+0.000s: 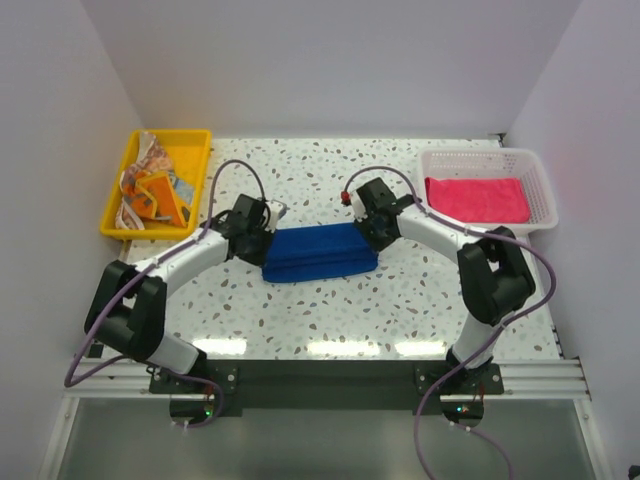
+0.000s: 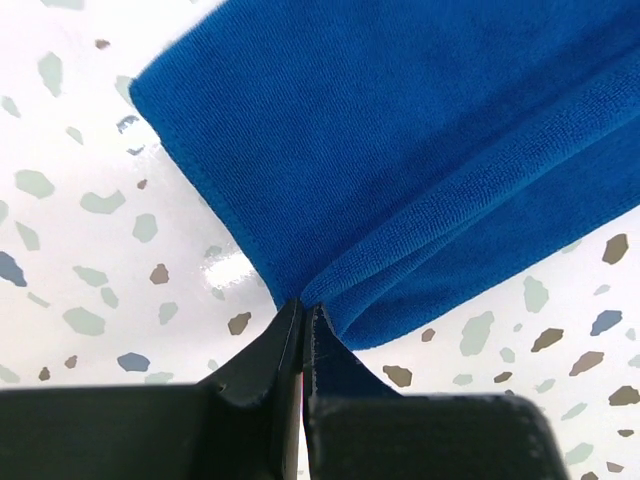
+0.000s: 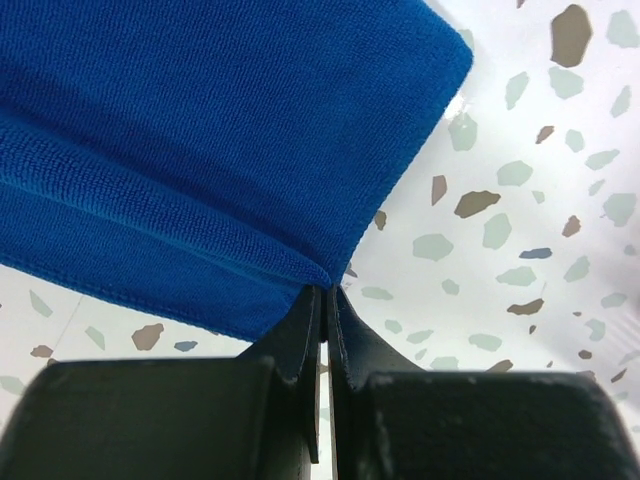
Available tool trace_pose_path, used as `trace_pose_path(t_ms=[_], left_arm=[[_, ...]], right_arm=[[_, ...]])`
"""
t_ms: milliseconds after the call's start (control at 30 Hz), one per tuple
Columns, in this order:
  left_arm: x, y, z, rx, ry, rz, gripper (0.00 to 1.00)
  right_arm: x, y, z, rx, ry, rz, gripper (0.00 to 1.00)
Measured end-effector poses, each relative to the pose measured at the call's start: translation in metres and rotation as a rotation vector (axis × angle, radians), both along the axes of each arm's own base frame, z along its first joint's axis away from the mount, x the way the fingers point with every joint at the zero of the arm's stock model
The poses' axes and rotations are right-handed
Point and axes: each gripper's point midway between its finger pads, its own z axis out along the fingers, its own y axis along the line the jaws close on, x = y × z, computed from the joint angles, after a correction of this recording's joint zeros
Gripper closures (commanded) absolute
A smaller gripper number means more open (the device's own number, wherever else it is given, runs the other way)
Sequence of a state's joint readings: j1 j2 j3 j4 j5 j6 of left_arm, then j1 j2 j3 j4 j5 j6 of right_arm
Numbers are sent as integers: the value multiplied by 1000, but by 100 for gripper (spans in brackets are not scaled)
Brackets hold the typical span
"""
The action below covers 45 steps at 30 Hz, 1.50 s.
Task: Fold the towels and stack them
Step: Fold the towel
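A royal blue towel (image 1: 320, 252) lies folded on the speckled table between the two arms. My left gripper (image 1: 265, 243) is at its left end; in the left wrist view the jaws (image 2: 303, 303) are shut on a pinch of the blue towel (image 2: 400, 130), whose fold runs right into the tips. My right gripper (image 1: 374, 238) is at the right end, and its jaws (image 3: 327, 290) are likewise shut on the blue towel (image 3: 200, 120) at a folded corner. A hot pink towel (image 1: 477, 198) lies flat in the basket. Crumpled orange towels (image 1: 155, 190), one with white print, fill the tray.
The yellow tray (image 1: 190, 135) stands at the back left and the white mesh basket (image 1: 480, 153) at the back right. White walls close in the table on both sides and behind. Cables loop above each forearm.
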State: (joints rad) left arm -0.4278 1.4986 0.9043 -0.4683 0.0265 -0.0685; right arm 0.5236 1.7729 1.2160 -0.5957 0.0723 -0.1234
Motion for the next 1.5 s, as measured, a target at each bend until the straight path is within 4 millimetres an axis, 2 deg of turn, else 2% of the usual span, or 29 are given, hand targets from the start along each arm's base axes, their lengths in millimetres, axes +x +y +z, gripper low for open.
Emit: trace_pose_path(t_ms=[167,300,533,633,700,733,767,833,867,967,1067,1167,1300,1400,1500], left_arm=[[7,-3,18,-19,-44,0,96],[6,-3,19,-22,-46,0,96],[-10,-3,2,-24,7,3,91],[-15,-3,-4,-27,28,6,84],[-19,-4,-9,-30,48,14,69],[-21,-4,-12,-29,60,18,62],[-23,-4,-14,-27,66,18,51],[-26,-4,-14,-29,75,24,42],[-27,-5,-13,-31,77,26,34],[-30,-7,-1,-52,58,39,28],[-28,-8,23,-88,11,56,25],[-21,-14,58,-151,-66,82,26],[-8,-25,93,-241,-140,114,36],[0,-35,94,-284,-139,138,42],[7,-45,78,-293,-109,157,46]], right_arm=[[3,-1,17,10,-48,-8,100],[4,0,28,28,-73,-11,100],[-8,-2,14,24,-35,-17,100],[-14,-2,7,22,-15,-23,95],[-15,-1,3,27,-1,-25,89],[-16,0,2,28,5,-24,81],[-17,1,1,30,10,-29,77],[-18,2,1,33,14,-31,67],[-19,3,2,35,16,-30,65],[-24,6,6,46,32,-29,59],[-28,8,21,75,16,-32,57],[-28,16,51,154,-40,-51,58],[-20,25,81,247,-117,-108,59],[-13,32,79,289,-121,-165,61],[-6,39,63,315,-110,-215,62]])
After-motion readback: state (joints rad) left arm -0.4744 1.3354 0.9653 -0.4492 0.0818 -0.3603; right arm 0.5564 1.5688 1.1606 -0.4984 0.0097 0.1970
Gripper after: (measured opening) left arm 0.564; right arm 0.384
